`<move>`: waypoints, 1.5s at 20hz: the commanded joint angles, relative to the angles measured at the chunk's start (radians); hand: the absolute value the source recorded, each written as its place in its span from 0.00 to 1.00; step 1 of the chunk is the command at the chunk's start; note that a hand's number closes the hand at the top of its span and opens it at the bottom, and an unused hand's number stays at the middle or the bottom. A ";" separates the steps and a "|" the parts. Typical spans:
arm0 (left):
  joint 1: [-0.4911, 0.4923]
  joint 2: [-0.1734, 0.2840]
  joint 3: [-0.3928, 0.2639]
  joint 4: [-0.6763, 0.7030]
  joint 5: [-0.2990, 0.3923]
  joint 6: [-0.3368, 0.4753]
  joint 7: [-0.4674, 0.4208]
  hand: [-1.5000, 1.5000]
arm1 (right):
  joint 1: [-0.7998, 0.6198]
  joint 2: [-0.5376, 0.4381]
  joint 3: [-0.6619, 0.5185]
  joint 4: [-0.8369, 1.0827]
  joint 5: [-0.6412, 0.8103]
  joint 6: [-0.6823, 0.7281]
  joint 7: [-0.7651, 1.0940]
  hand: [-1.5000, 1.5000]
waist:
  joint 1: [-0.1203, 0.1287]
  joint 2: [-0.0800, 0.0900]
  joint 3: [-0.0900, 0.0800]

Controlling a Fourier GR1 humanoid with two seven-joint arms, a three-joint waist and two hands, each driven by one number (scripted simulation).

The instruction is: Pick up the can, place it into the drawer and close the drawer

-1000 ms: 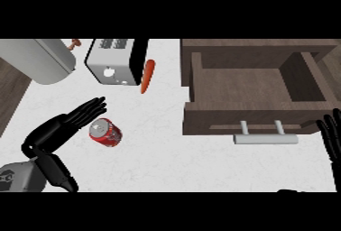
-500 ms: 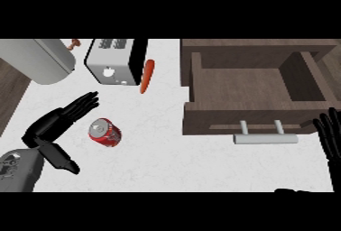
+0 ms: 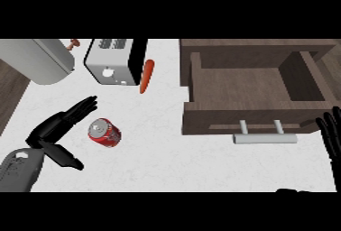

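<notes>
left of centre in the frame the red can (image 3: 104,132) stood upright on the white counter (image 3: 166,153), the left hand (image 3: 58,127) spread just beside it, grasping nothing; probably light, rigid, slick, best gripped across its round side.

- Glossy red metal can (image 3: 104,131) with silvery top.
- Matt brown wood drawer (image 3: 253,85), smooth grey metal handle (image 3: 264,137).
- Pale speckled stone-like counter (image 3: 166,158).
- Shiny metal toaster (image 3: 114,61).
</notes>
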 commanded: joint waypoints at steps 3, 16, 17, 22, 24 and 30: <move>-0.091 0.002 -0.035 0.195 -0.061 -0.023 -0.173 0.00 | 0.010 0.005 -0.005 0.015 0.001 0.012 -0.034 0.00 | -0.007 0.002 0.000; -0.174 0.001 -0.081 0.446 -0.100 0.040 -0.311 0.00 | 0.047 0.022 0.000 -0.016 -0.011 0.028 -0.052 0.00 | -0.018 0.005 -0.001; -0.198 -0.010 -0.071 0.427 -0.071 0.013 -0.261 0.00 | 0.037 0.020 0.011 0.011 0.017 0.024 -0.055 0.00 | -0.010 0.003 -0.001; -0.183 -0.011 -0.094 0.464 -0.096 0.053 -0.336 0.00 | 0.032 0.022 -0.014 -0.041 -0.035 0.021 -0.012 0.00 | -0.007 0.002 -0.001; -0.221 -0.054 -0.099 0.494 -0.101 0.093 -0.316 0.00 | 0.035 0.020 0.007 -0.099 -0.014 0.012 0.038 0.00 | -0.013 0.003 -0.001; -0.272 -0.050 -0.089 0.555 -0.091 0.081 -0.296 0.00 | 0.020 0.014 -0.018 -0.043 -0.019 0.019 0.014 0.00 | -0.009 0.003 -0.001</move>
